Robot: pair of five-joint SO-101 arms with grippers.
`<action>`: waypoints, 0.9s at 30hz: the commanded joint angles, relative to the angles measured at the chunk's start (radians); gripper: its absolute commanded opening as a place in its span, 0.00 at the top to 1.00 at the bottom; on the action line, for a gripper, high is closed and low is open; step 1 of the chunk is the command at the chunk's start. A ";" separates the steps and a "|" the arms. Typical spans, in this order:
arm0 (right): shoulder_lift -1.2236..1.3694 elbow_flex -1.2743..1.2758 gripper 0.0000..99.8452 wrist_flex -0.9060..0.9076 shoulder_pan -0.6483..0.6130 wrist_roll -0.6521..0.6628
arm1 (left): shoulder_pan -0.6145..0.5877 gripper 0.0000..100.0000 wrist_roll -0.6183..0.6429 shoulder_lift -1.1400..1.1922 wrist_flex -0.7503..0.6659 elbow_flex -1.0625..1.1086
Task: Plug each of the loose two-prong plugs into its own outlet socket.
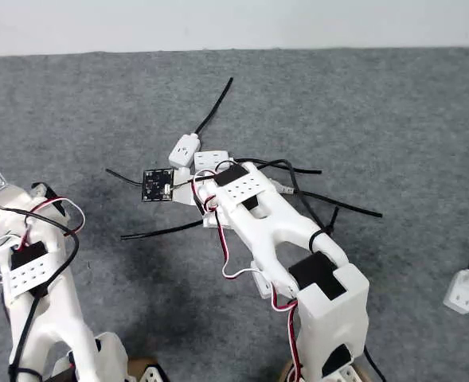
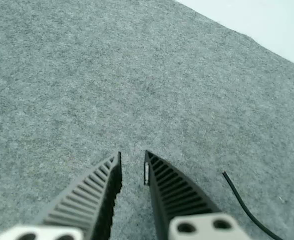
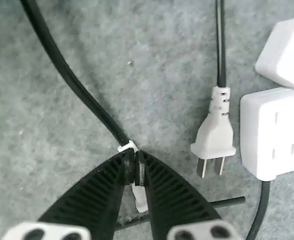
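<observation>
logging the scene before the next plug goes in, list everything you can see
outlet sockets: at least three, white, two mid-table near the right arm, one at the table's right edge
loose plug: one, white, two prongs, lying beside a socket, not plugged in
held cable: one, black, with a white piece at the gripped end
other cables: several, black, crossing mid-table
table: one, grey, carpet-like
left gripper: jaws slightly apart, empty, over bare table
right gripper: jaws shut on the held cable
</observation>
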 commanded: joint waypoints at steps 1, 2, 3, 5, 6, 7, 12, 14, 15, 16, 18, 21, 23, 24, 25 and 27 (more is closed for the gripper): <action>-0.027 -0.052 0.98 0.018 0.068 0.015 | -0.002 0.92 -0.014 -0.002 0.000 -0.038; -0.027 -0.066 0.98 0.024 0.090 0.017 | -0.002 0.92 -0.014 -0.002 0.000 -0.038; -0.028 -0.080 0.98 0.033 0.107 0.021 | -0.002 0.92 -0.014 -0.002 0.000 -0.038; -0.028 -0.115 0.98 0.090 0.125 0.041 | -0.002 0.92 -0.014 -0.002 0.000 -0.038; -0.028 -0.135 0.96 0.130 0.128 0.054 | -0.002 0.92 -0.014 -0.002 0.000 -0.038; -0.028 -0.155 0.94 0.166 0.130 0.058 | -0.002 0.92 -0.014 -0.002 0.000 -0.038; -0.016 -0.193 0.85 0.216 0.133 0.064 | -0.002 0.92 -0.015 -0.002 0.000 -0.038; -0.015 -0.190 0.86 0.203 0.134 0.078 | -0.002 0.92 -0.015 -0.002 0.000 -0.038; -0.013 -0.190 0.86 0.209 0.134 0.089 | -0.002 0.92 -0.015 -0.002 0.000 -0.038; -0.007 -0.190 0.87 0.211 0.134 0.092 | -0.002 0.92 -0.015 -0.002 0.000 -0.038; 0.013 -0.190 0.87 0.213 0.134 0.097 | -0.002 0.92 -0.015 -0.002 0.000 -0.038; 0.042 -0.195 0.87 0.229 0.134 0.110 | -0.003 0.92 -0.015 -0.002 0.000 -0.038; 0.059 -0.195 0.87 0.240 0.136 0.141 | -0.003 0.92 -0.015 -0.002 0.000 -0.038; 0.065 -0.195 0.87 0.246 0.136 0.149 | -0.003 0.92 -0.015 -0.002 0.000 -0.038; 0.071 -0.195 0.87 0.248 0.136 0.152 | -0.003 0.92 -0.015 -0.002 0.000 -0.038; 0.074 -0.196 0.87 0.245 0.143 0.153 | -0.003 0.92 -0.015 -0.002 0.000 -0.038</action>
